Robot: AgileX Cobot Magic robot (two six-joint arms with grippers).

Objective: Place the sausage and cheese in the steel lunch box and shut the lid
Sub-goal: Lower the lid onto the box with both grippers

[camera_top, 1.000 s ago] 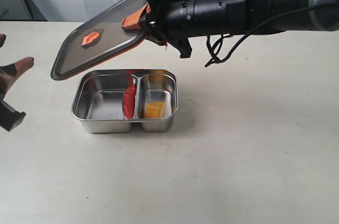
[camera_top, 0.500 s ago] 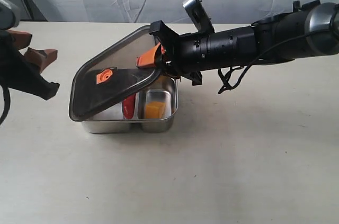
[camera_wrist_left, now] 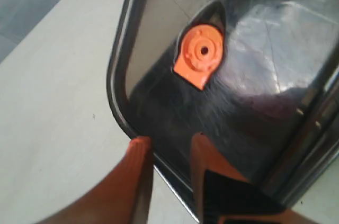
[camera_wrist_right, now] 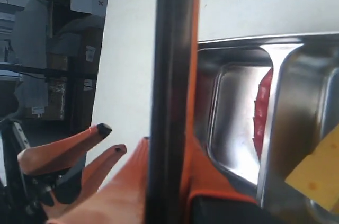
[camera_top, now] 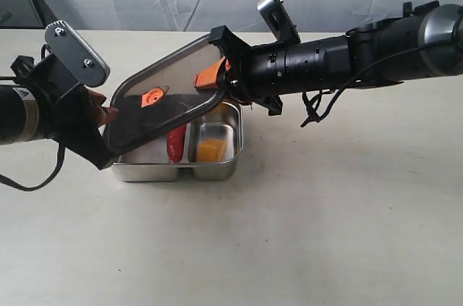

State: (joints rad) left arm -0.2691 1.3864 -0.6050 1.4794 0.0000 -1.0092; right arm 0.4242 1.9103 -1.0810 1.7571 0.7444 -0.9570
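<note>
On the pale tabletop (camera_top: pixel 325 212) sits a shiny, round-cornered steel lunch box (camera_top: pixel 217 169). A glossy red sausage (camera_top: pixel 176 145) lies in its larger compartment beside the divider, a yellow cheese (camera_top: pixel 210 150) wedge in the smaller. The right gripper (camera_top: pixel 214 79) has its jaws clamped on the rim of the smoky translucent lid (camera_top: pixel 177 103), tilted over the box. The left gripper (camera_top: pixel 107 113) is at its low edge, jaws slightly apart.

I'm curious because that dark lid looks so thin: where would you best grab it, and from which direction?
By its rim, coming in edge-on from the side. The lid is a thin flat plate, tilted over the steel lunch box, so only the edge offers a pinch. The right end effector holds it exactly so.
</note>
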